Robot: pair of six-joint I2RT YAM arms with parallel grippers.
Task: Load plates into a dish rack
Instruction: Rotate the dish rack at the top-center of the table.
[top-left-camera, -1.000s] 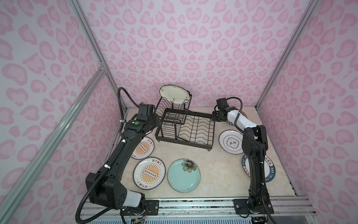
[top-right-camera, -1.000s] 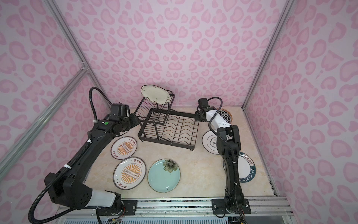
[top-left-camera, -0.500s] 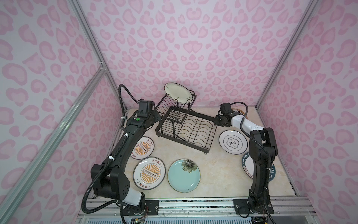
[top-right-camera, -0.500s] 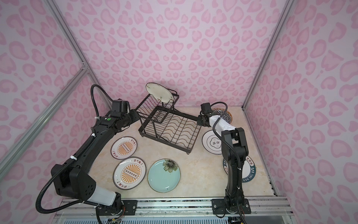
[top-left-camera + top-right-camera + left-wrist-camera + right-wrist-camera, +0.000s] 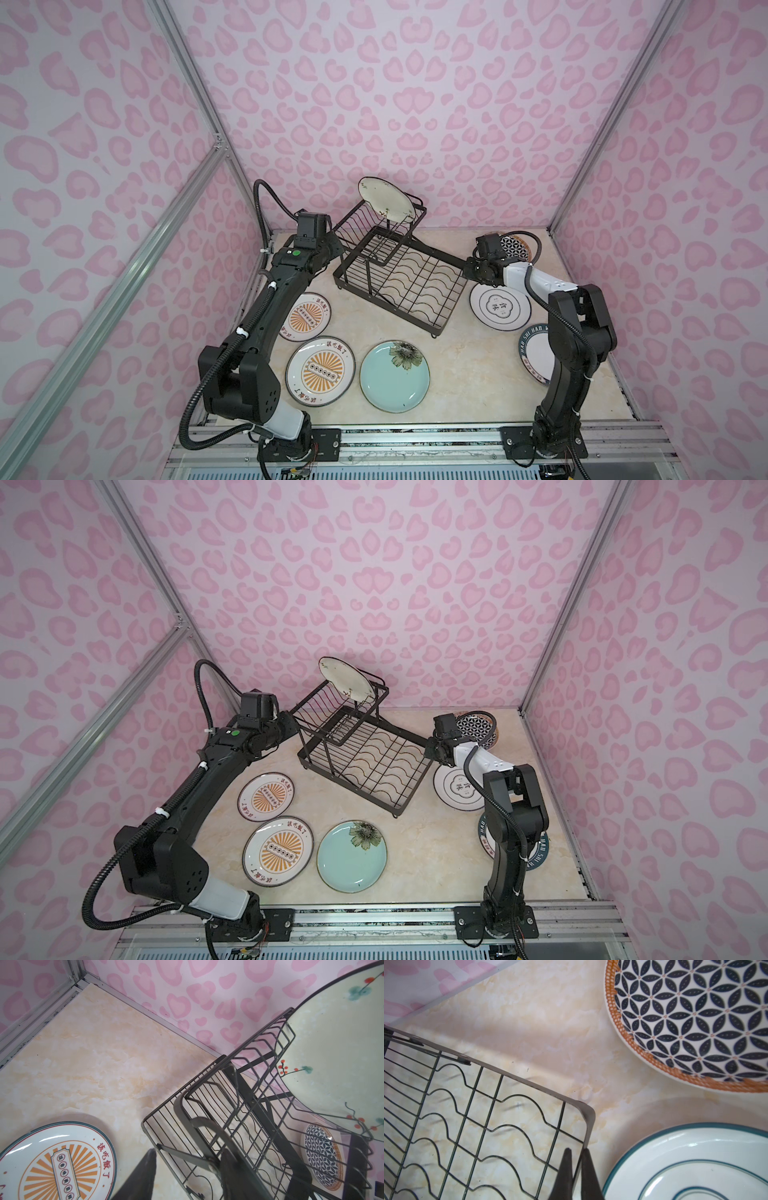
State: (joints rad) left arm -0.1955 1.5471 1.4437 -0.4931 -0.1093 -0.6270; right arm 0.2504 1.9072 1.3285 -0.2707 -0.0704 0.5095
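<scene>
**Right wrist view: gripper clamped on rack rim; one plate loaded, six on the table**

1. Tools. The right gripper [image 5: 576, 1150] is closed on the rim of the dish rack [image 5: 529, 1082], one finger on each side of the thin metal edge near a corner of the lower tray. The left wrist view shows the left gripper [image 5: 187, 1157] with its jaws apart, beside the opposite end of the rack. Whether either finger presses on the frame cannot be told.

2. Rack. In both top views it sits askew to the edges of the table [image 5: 465, 374], towards the back, between the two arms. Whether its feet rest on the table cannot be told.

3. Plates. A cream plate [image 5: 384, 199] leans on the upper basket [image 5: 374, 232]. Flat on the table lie a teal plate [image 5: 395, 376], a near sunburst plate [image 5: 320, 370], a far sunburst plate [image 5: 307, 316], a white plate [image 5: 498, 307] just beside the held corner, a lettered plate [image 5: 534, 353] partly hidden by the right arm, and a patterned plate [image 5: 517, 247] at the back.

4. Assessment. The step in hand appears to be positioning the rack, not loading. Loading is at an early stage.

5. Next move. The right gripper must let go of the rack cleanly. A plate lying flat offers only its rim, so a finger must get under the edge before lifting.
</scene>
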